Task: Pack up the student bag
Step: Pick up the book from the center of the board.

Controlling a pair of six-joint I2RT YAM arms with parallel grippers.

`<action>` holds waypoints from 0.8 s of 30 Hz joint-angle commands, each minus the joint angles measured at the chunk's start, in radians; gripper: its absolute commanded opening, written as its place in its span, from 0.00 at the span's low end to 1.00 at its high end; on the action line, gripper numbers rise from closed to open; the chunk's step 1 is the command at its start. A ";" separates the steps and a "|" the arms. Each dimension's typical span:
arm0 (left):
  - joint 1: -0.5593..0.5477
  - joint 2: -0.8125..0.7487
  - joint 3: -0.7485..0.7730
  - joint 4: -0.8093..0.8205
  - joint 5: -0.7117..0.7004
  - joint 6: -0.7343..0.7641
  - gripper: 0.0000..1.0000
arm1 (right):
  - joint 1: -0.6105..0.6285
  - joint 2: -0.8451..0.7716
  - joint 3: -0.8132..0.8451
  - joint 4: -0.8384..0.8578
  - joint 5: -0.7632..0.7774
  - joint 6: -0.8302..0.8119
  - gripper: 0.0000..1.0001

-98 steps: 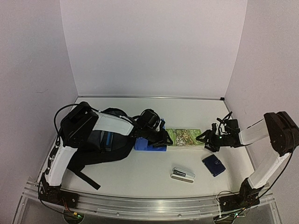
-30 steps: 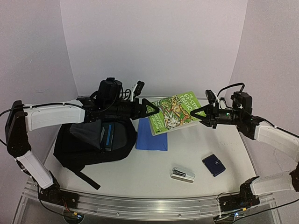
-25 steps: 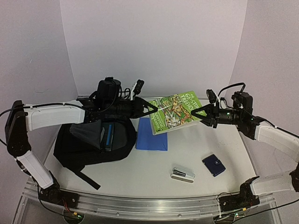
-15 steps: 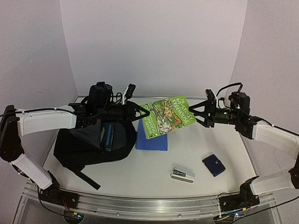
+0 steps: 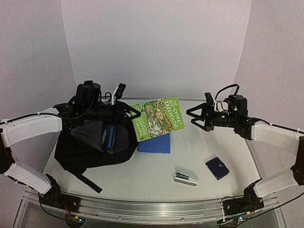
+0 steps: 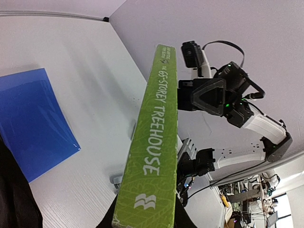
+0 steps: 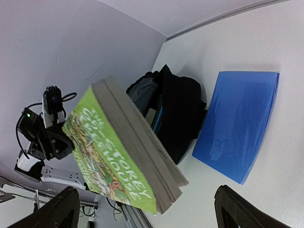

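The student bag (image 5: 85,154) lies on the left of the table, a black backpack with its mouth open, grey lining and a blue item showing inside. A green paperback book (image 5: 157,118) hangs in the air beside it, above a flat blue book (image 5: 155,143). My left gripper (image 5: 136,115) is shut on the green book's left edge; its spine (image 6: 156,137) fills the left wrist view. My right gripper (image 5: 192,117) is open, just right of the book and apart from it. In the right wrist view the green book (image 7: 118,147) floats free between the wide-spread fingers (image 7: 54,211).
A silver stapler-like case (image 5: 186,178) and a small dark blue pouch (image 5: 217,168) lie on the table at front right. The bag's strap (image 5: 88,183) trails toward the front rail. White walls close off the back and both sides.
My right gripper has opened and let go of the green book. The left gripper has shut on it and carried it left, toward the bag.
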 commanded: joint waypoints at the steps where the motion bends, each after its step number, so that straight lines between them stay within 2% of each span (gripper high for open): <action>1: 0.008 -0.068 0.059 0.049 0.128 0.027 0.00 | 0.052 0.015 0.042 0.024 -0.095 -0.084 0.98; 7: 0.011 -0.071 0.081 0.039 0.231 0.026 0.00 | 0.094 0.013 0.080 0.028 -0.169 -0.126 0.98; 17: 0.013 -0.067 0.064 0.152 0.338 -0.044 0.00 | 0.142 0.085 0.110 0.038 -0.184 -0.150 0.98; 19: 0.017 -0.059 0.061 0.152 0.339 -0.052 0.00 | 0.153 0.091 0.110 0.049 -0.190 -0.151 0.93; 24: 0.040 -0.060 0.050 0.133 0.318 -0.060 0.00 | 0.167 0.071 0.084 0.142 -0.211 -0.096 0.65</action>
